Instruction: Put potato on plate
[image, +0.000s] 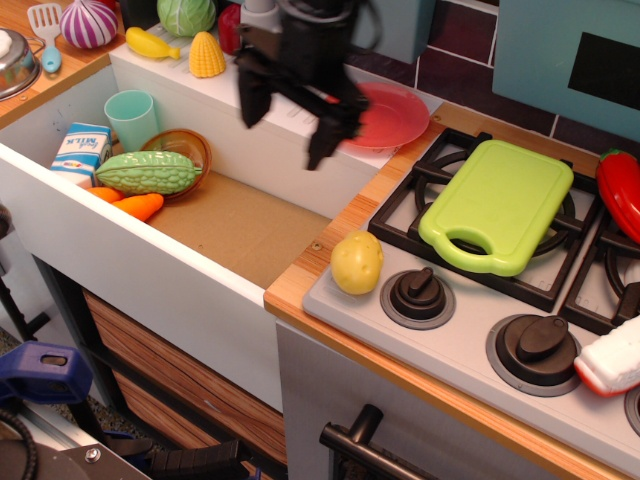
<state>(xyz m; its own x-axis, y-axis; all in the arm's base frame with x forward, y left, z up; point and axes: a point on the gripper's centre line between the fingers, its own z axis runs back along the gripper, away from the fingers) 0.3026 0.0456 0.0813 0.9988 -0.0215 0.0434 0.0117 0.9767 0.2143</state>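
The pale yellow potato (356, 262) lies on the front left corner of the stove top, by the wooden counter edge. The red-pink plate (388, 114) rests on the white ledge behind the sink, partly covered at its left by my gripper. My black gripper (285, 128) is open and empty, blurred by motion, high over the sink's back wall. It is well above and behind the potato, at the plate's left edge.
The sink (230, 225) holds a green bitter gourd (148, 173), a carrot (136, 206), a milk carton (81, 148), a teal cup (131, 117) and an orange bowl (181, 146). A green cutting board (497, 204) lies on the burners. Corn (206, 54) and squash (150, 43) sit on the back ledge.
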